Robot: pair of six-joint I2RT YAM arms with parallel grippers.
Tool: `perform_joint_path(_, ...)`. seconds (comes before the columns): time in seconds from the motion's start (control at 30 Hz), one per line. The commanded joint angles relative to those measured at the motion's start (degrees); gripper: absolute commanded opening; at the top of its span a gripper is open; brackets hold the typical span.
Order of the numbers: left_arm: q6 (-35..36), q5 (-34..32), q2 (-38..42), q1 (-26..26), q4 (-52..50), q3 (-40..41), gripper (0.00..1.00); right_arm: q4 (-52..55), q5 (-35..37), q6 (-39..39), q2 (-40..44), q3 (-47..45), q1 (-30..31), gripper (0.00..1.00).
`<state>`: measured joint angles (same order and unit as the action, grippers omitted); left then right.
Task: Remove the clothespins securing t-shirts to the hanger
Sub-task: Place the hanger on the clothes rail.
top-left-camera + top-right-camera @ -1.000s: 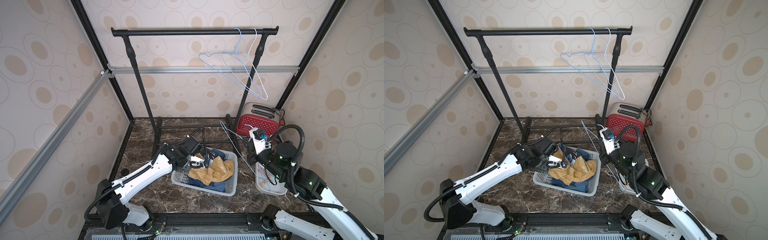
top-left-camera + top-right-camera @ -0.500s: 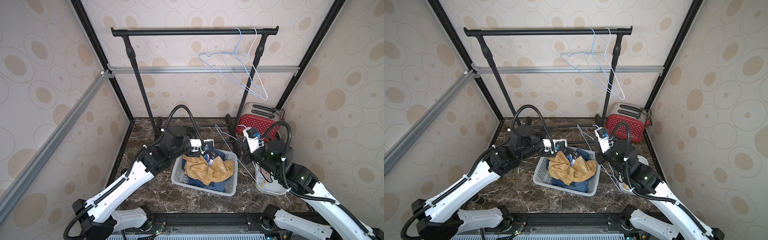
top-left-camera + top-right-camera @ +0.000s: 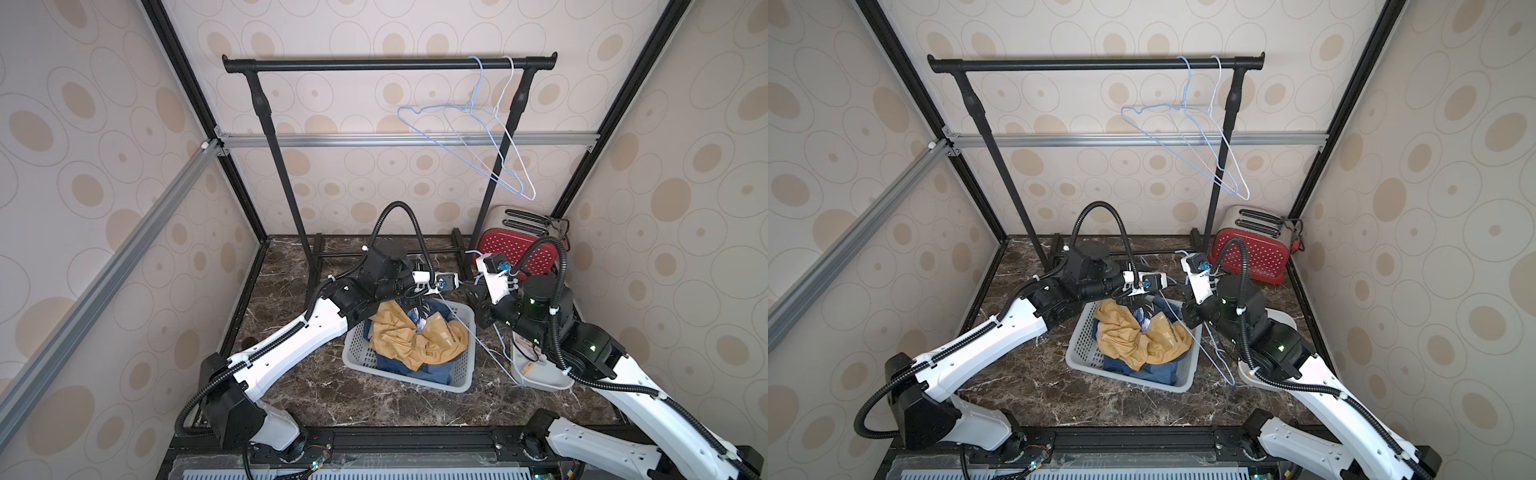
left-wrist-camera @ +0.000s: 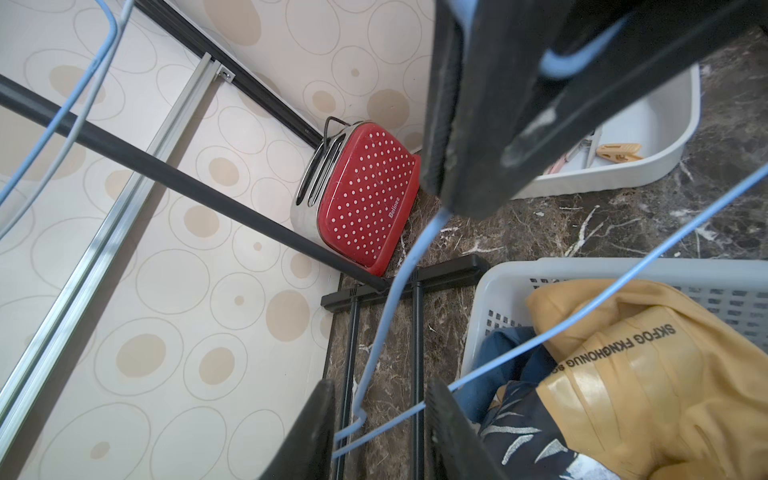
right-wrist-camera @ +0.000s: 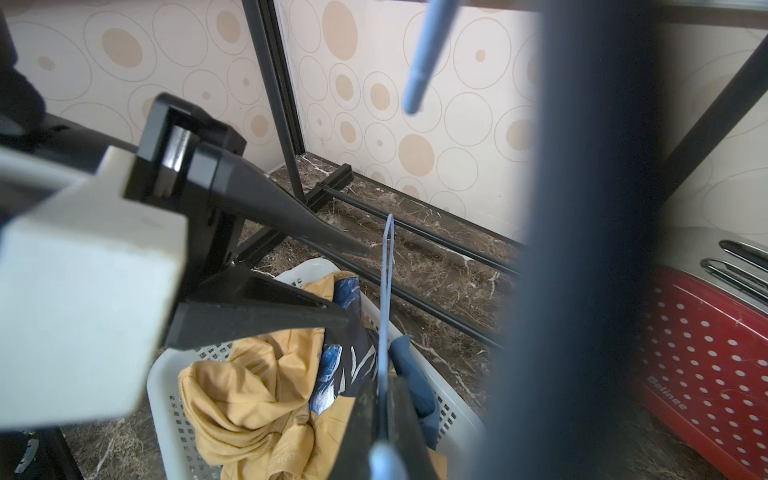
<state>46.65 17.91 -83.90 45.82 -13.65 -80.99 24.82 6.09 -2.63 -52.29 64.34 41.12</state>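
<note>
Two grippers are meeting above the far rim of the grey basket (image 3: 399, 380). At the left, the left gripper (image 4: 380, 388) is reaching in level. Both wrist views are showing the detail: its jaws are standing apart, with a bent corner of the blue wire hanger (image 4: 399, 282) passing between them, not clamped. Below, the t-shirts (image 3: 399, 336) are lying crumpled in the basket, mustard yellow over dark blue. Further right, the right gripper (image 5: 384, 386) is pinching the same hanger's wire, jaws closed on it. The right wrist view is showing this, while both top views are hiding it behind the wrist. Rightmost, the clothespins (image 4: 619, 151) are lying in the white tray (image 4: 652, 116). The left wrist view is showing an orange one and a pink one, whereas the right arm is covering much of the tray in both top views. Behind it, a red toaster (image 3: 511, 249) is standing against the wall.
</note>
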Motion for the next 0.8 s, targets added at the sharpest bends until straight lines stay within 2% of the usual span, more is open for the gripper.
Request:
perform_joint_path(0.0, -2.08, 2.64, -0.42, 0.32, 2.78, -3.39, 0.32, -1.52, -1.42, -1.58, -0.4, 1.67, -0.06, 0.0)
perform_joint_path(0.33, -1.96, 2.97, -1.57, 0.83, 2.8, -3.3, 0.18, -2.93, -2.92, -2.47, -1.45, 1.89, 0.01, 0.0)
perform_joint_path(0.43, -1.65, 2.92, -2.05, 1.11, 2.62, -3.38, 0.16, -3.2, -3.1, -2.53, -1.72, 1.89, 0.05, 0.0)
perform_joint_path(0.67, -1.56, 2.66, -2.59, 1.46, 2.06, -3.56, 0.21, -3.29, -2.75, -2.02, -1.85, 2.01, 0.01, 0.0)
perform_joint_path(0.77, -1.48, 2.45, -2.58, 1.51, 2.11, -3.65, 0.17, -3.33, -3.01, -2.22, -1.94, 1.93, 0.03, 0.0)
